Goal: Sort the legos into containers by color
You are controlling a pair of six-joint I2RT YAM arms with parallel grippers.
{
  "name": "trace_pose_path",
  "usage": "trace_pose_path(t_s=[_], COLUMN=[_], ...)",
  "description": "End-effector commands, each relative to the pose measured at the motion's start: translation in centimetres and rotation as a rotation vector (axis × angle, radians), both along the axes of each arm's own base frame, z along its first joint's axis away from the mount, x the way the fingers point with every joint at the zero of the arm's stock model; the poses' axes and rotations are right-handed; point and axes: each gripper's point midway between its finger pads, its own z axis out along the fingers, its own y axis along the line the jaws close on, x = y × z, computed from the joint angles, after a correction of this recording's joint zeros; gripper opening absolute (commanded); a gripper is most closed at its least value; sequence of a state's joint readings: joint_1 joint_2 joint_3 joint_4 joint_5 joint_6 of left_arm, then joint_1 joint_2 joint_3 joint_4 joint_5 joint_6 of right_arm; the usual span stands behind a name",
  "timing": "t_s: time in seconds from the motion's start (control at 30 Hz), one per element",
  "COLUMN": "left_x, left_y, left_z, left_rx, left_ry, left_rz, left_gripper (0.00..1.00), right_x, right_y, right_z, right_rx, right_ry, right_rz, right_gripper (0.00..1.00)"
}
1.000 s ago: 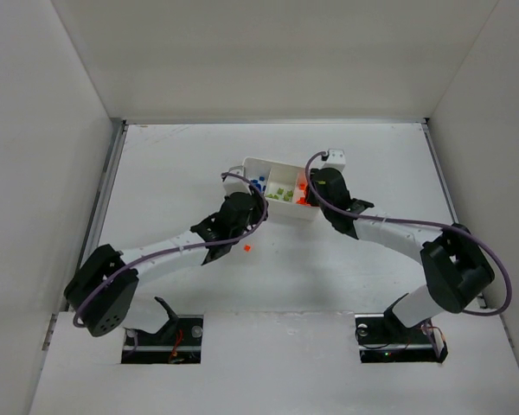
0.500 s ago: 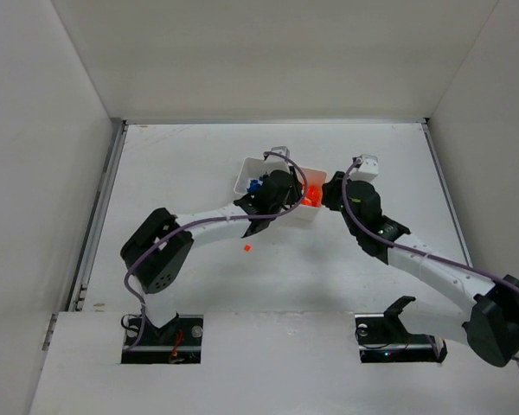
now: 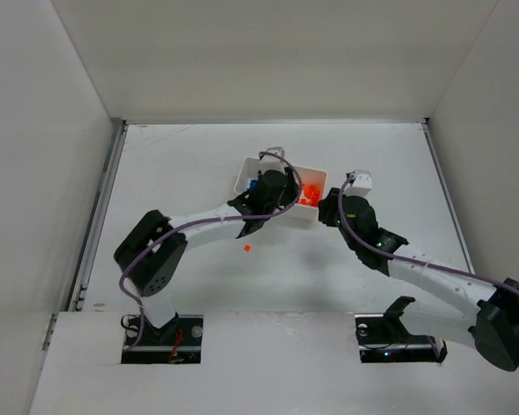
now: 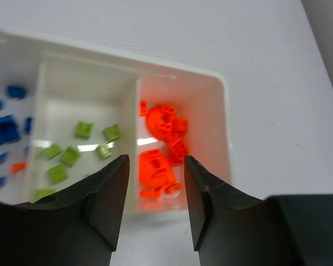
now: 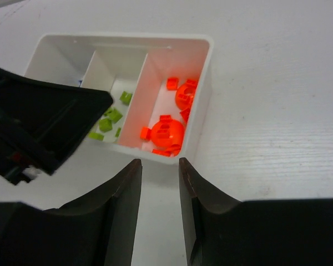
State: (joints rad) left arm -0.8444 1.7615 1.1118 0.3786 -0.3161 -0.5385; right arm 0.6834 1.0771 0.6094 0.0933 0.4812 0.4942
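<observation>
The white tray (image 4: 225,111) has three compartments: blue bricks (image 4: 5,130) on the left, lime green bricks (image 4: 80,130) in the middle, orange bricks (image 4: 161,119) on the right. A small orange brick (image 4: 18,166) lies in the blue compartment. One orange brick (image 3: 245,247) lies on the table near the tray (image 3: 242,177). My left gripper (image 4: 155,166) is open and empty above the tray's near edge (image 3: 272,192). My right gripper (image 5: 160,166) is open and empty just before the orange compartment (image 5: 166,130), at the tray's right (image 3: 327,207).
In the right wrist view the left gripper's black body (image 5: 39,122) covers the tray's left part and some green bricks (image 5: 112,116). White walls enclose the table on three sides. The arm bases stand at the near edge.
The left gripper has swung from the tray's left side to over the tray. The right gripper has drawn back from the tray's right end toward the near side.
</observation>
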Motion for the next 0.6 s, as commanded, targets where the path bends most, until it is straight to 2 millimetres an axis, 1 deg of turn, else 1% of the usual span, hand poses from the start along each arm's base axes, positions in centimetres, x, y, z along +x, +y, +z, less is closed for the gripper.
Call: trace_pose_path(t_s=[0.0,0.07,0.13,0.17,0.2,0.27,0.33,0.4,0.57], left_x=[-0.7,-1.7,-3.2,-3.8,-4.4,-4.9,-5.0,-4.5,-2.3], left_y=[6.5,9.6,12.3,13.3,14.6,16.2,17.0,17.4,17.0], left_z=[3.9,2.8,0.8,-0.1,-1.4,-3.6,-5.1,-6.1,-7.3], left_rx=[-0.018,0.011,0.042,0.055,0.068,0.082,0.089,0.104,0.132], left_ry=[-0.093,-0.085,-0.057,-0.038,-0.008,0.045,0.077,0.091,0.116], left_rz=[0.123,0.175,0.210,0.225,0.252,0.295,0.320,0.346,0.378], left_gripper=[0.39,0.38,0.38,0.38,0.38,0.39,0.40,0.42,0.42], right_x=[-0.8,-1.5,-2.0,-2.1,-2.2,-2.4,-2.5,-2.6,-2.9], right_y=[3.5,5.5,7.3,8.0,8.6,9.8,10.9,11.5,11.9], right_z=[0.8,0.1,-0.7,-1.1,-1.3,-1.7,-2.2,-2.6,-3.6], right_rx=[0.042,0.041,0.035,0.032,0.033,0.035,0.028,0.017,0.016], right_ry=[-0.032,-0.020,-0.010,-0.004,0.000,0.007,0.014,0.024,0.037], right_rz=[0.098,0.160,0.218,0.238,0.252,0.281,0.317,0.333,0.341], right_gripper=[0.37,0.35,0.34,0.34,0.34,0.35,0.35,0.35,0.36])
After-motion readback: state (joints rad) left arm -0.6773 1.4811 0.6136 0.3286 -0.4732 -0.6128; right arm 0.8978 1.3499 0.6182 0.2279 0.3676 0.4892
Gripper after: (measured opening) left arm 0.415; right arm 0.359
